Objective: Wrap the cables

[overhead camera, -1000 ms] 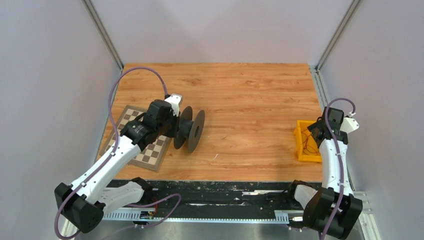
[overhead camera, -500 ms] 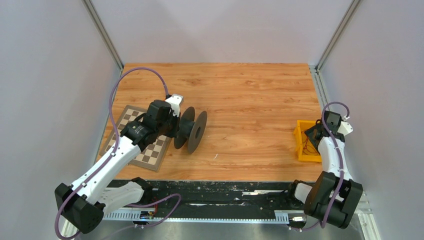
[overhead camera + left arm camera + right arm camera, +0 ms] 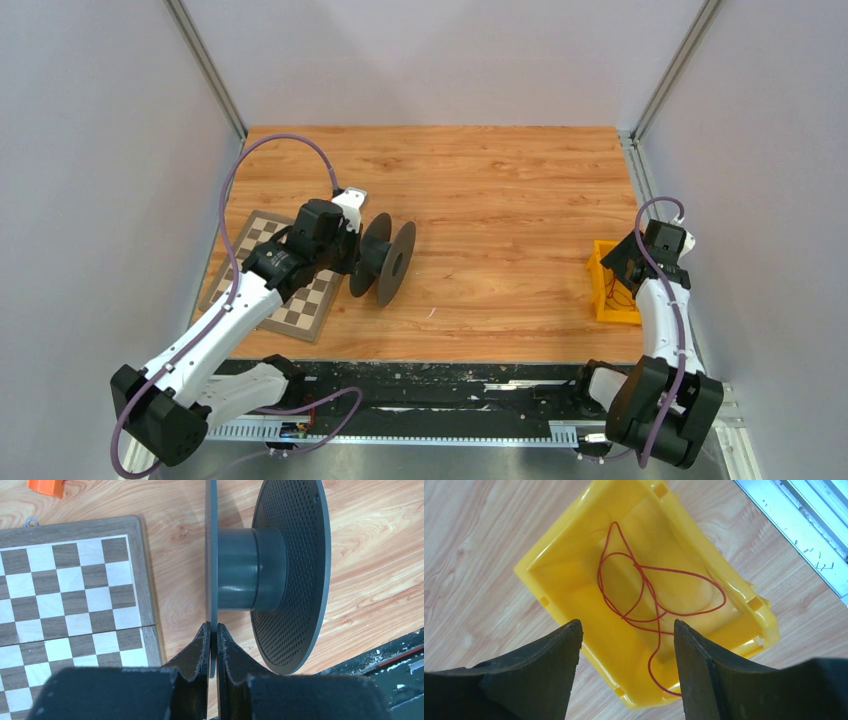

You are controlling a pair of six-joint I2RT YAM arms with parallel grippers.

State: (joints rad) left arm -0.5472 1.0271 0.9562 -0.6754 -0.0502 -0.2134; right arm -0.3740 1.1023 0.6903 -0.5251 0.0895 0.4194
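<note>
Hovering over wire [image 3: 638,567] in bin [image 3: 564,555], right table edge | right pincer [image 3: 626,626] wide apart | left pincer [image 3: 212,630] clamping spool [image 3: 245,570] rim | wire light, limp, probably tangles: pinch one loop

cable [image 3: 638,567]: thin red wire | loose loops (unwound) in yellow bin [image 3: 564,545] | black spool [image 3: 270,570]: bare, flanges upright

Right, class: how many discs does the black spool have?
2: a thin-edged disc clamped in the left end effector, and a perforated disc across the hub from it.
</note>
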